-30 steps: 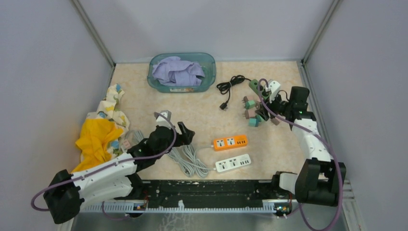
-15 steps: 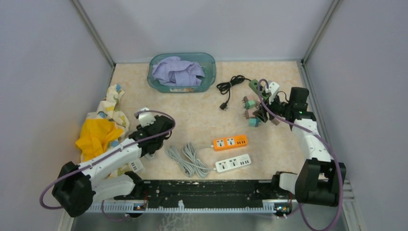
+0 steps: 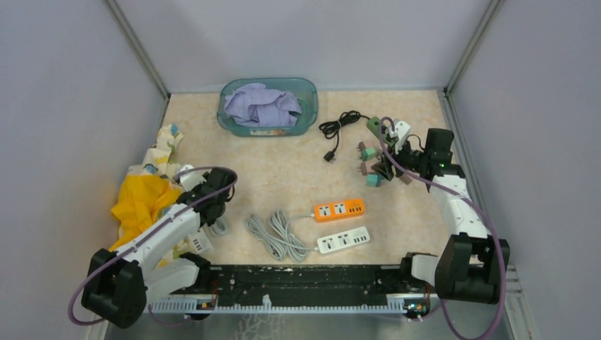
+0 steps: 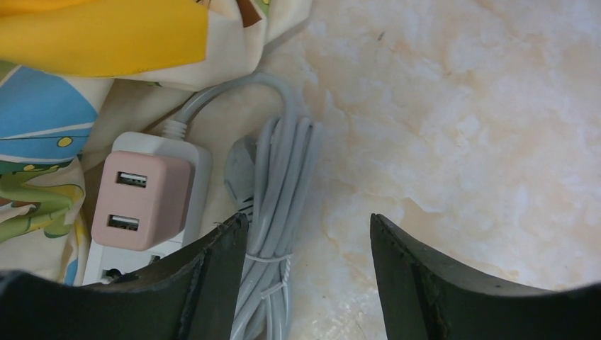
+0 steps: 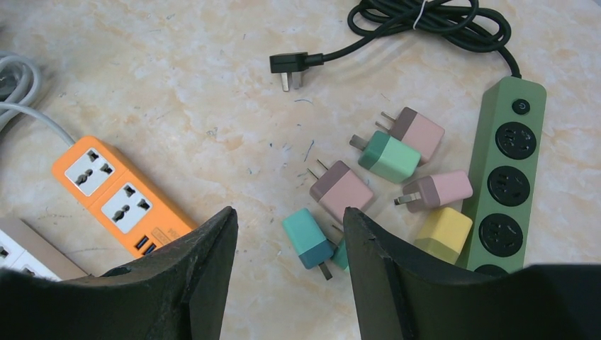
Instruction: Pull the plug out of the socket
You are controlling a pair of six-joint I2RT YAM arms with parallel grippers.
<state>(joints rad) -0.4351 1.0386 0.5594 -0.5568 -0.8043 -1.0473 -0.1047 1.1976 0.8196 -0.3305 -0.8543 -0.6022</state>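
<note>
Your left gripper [image 4: 306, 225] is released. Its two dark fingers are spread wide, and between them lie only bare table [image 4: 461, 127] and the edge of a tied grey cable bundle [image 4: 280, 177].

The thing you are after, the pink adapter plug [image 4: 140, 200] with two USB ports, is seated in the end of a white power strip [image 4: 200, 170]. It lies outside the jaws, just beyond the finger on the left of the wrist view. That fingertip comes close to the strip's edge, but you cannot tell whether it touches. The strip's own grey cord leaves its far end and curves over toward the bundle. A patterned cloth [image 4: 42, 127] with a yellow fold lies against the strip on its left and far sides.

From above, you see the left arm reaching to the left side of the table, with the gripper at the rim of the cloth heap. The arm hides the plug in that view, and only the near end of the white strip shows beside the forearm.

Your right gripper [image 5: 288, 216] also has its fingers apart and holds nothing. It hangs at the far right over a scatter of loose adapters [image 5: 340, 190], which lie just beside a green power strip [image 5: 507, 177]. An orange power strip [image 5: 117, 193] lies mid-table, well apart from both grippers.
</note>
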